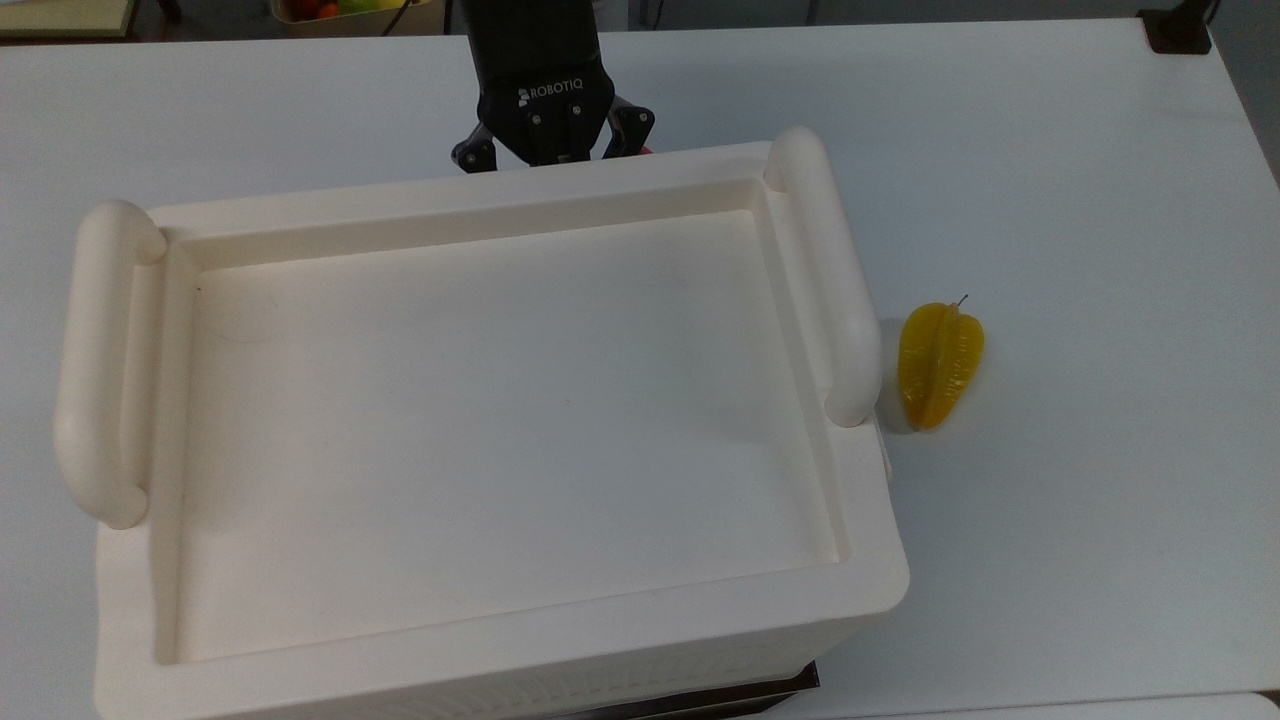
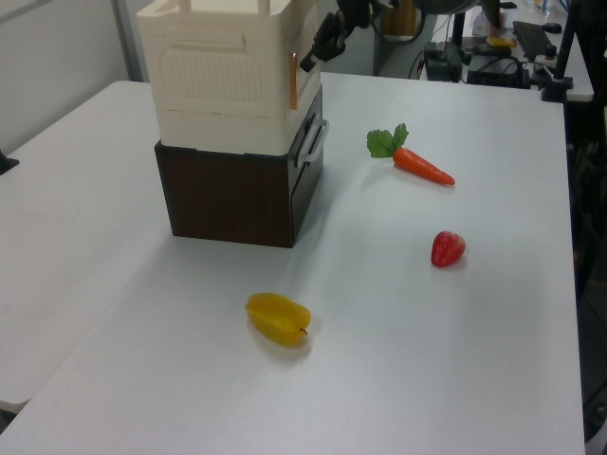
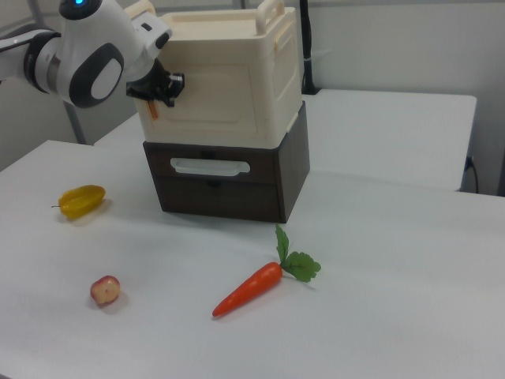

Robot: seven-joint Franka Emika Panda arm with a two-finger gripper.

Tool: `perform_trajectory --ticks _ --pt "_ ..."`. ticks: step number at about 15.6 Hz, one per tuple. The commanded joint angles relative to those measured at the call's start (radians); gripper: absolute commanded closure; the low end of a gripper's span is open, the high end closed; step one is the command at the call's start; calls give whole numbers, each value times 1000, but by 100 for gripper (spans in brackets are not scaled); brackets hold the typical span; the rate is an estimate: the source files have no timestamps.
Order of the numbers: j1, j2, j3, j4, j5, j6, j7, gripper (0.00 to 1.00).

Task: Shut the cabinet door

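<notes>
We see the white table (image 2: 493, 332) spread under everything, with the cabinet (image 3: 229, 71) standing on a dark brown drawer unit (image 3: 229, 185). The gripper (image 1: 553, 152) sits at the cabinet's far edge in the top view, just beyond the rim, its fingers shut. The cabinet door (image 3: 213, 95) lies right against the gripper, flush with the cabinet's front in the right view; in the left view its edge (image 2: 293, 81) is a thin strip just below the gripper. Well below it on the table lie a carrot (image 2: 417, 161), a yellow fruit (image 2: 278, 318) and a small red fruit (image 2: 448, 248).
</notes>
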Motion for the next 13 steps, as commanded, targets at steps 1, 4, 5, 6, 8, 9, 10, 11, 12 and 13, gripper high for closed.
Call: perform_trajectory --ticks 1,4,5,6,8,9,10,11,12,13 --pt "-33 -88 -6 -19 14 -251 8 100" --pt "-106 -161 -6 -17 -1 -527 81 100" --pt "-126 -180 -7 -14 -12 -594 143 100" --pt "-148 -195 -6 -14 -39 -650 200 100" --pt "-166 -220 7 -14 -146 -772 299 98" --pt "-186 -233 26 -14 -212 -821 338 94" --pt "-218 -244 63 -16 -257 -864 370 84" --pt "-255 -247 94 -19 -271 -905 399 49" --pt "-272 -250 111 -23 -282 -941 412 0" --pt "-274 -249 113 -28 -288 -947 413 0"
